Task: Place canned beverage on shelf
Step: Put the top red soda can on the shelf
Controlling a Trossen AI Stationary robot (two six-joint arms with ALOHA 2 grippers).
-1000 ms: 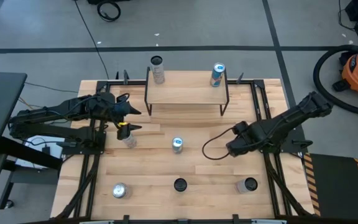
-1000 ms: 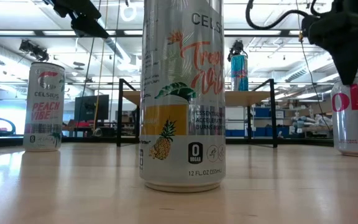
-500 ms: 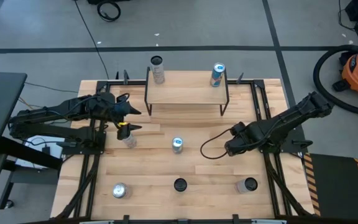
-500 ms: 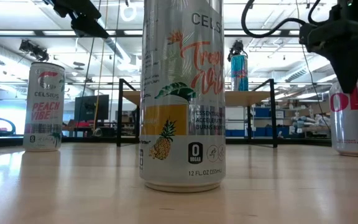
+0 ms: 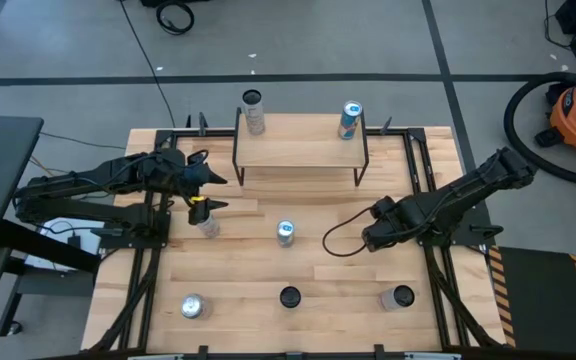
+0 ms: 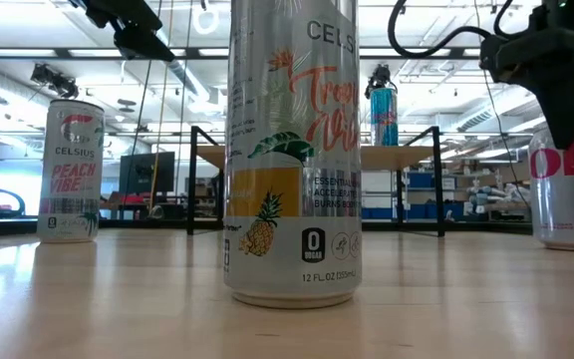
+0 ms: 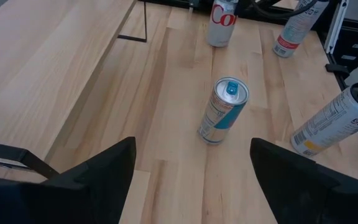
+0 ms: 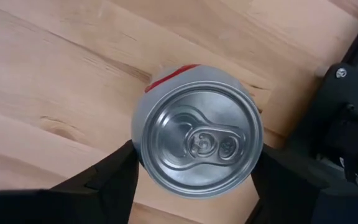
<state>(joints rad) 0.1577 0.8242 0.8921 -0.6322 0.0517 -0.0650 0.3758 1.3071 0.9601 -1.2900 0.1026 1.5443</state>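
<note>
Something has shifted: right claw (image 8: 194, 186) has closed on the Coke can (image 8: 197, 140).

Wooden-topped shelf (image 5: 300, 150) holds two upright cans (image 5: 254, 112) at its far corners.

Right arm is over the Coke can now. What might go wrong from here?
The right pincer is closed on the Coke can; a grip high near the rim may slip. The right arm's cable loop hangs close to the blue-tab can and might topple it. The shelf already holds a pale can and a blue can near its ends; aim between them.
</note>
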